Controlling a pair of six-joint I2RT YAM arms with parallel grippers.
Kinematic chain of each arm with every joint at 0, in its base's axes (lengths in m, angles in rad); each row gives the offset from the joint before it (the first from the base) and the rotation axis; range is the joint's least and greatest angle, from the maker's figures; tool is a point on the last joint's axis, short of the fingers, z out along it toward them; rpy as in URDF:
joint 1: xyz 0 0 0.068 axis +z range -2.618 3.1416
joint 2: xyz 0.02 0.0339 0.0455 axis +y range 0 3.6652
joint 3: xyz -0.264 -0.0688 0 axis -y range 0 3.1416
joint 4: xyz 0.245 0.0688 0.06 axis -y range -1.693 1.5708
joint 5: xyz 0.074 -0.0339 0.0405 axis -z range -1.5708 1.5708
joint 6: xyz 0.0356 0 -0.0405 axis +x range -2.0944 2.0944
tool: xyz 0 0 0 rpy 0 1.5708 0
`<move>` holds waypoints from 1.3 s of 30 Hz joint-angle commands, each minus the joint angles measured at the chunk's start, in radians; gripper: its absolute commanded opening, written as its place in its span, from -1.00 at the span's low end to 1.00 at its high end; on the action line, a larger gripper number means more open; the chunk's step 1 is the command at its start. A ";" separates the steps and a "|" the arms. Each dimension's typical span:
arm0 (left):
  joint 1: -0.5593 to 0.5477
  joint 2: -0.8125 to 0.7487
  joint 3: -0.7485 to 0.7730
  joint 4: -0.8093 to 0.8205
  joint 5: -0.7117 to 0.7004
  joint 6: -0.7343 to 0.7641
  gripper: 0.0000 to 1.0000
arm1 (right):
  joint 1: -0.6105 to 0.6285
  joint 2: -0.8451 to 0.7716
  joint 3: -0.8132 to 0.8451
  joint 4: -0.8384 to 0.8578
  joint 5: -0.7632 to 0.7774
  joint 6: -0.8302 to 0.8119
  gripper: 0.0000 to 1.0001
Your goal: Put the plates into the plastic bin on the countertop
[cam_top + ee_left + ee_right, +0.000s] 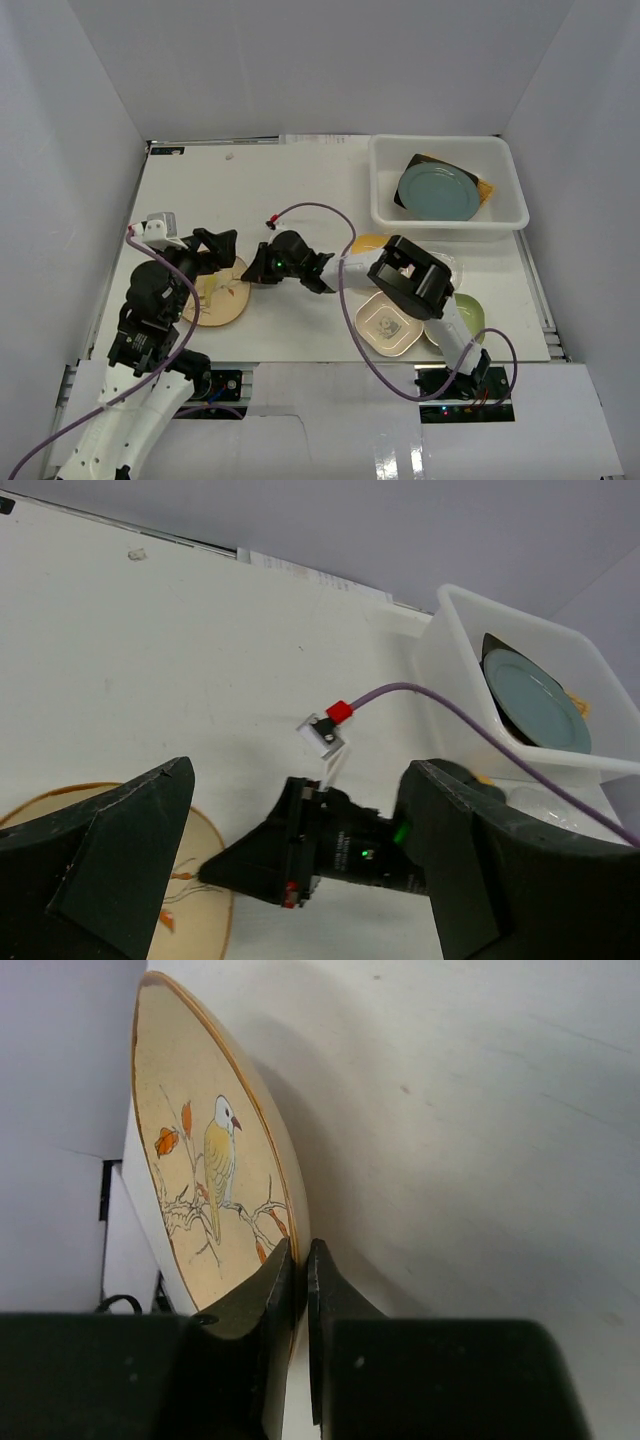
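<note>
Bin [447, 218] at rear right holds plates [437, 191]; another plate [222, 305] lies front left.

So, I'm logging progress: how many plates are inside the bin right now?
2. A teal round plate lies on top in the plastic bin. A black-rimmed yellow plate sits under it with its corners showing. Others could be hidden beneath them.

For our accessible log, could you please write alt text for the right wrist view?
The right gripper pinches the rim of a tan plate painted with a bird on a branch. White countertop lies behind it.
</note>
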 commanded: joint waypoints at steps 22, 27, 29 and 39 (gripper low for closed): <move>-0.050 0.185 -0.047 0.075 0.354 -0.252 0.96 | -1.350 -0.878 -0.531 -0.148 -0.171 -0.228 -0.85; -0.146 0.401 -0.150 0.273 0.361 -0.361 0.96 | -1.359 -0.770 -0.497 -0.147 -0.223 -0.225 -0.85; -0.192 0.495 -0.133 0.316 0.303 -0.351 0.96 | -1.359 -0.764 -0.502 -0.148 -0.211 -0.220 -0.84; -0.400 1.121 0.171 0.463 0.141 -0.271 0.96 | -1.312 -0.926 -0.517 -0.371 0.050 -0.392 0.80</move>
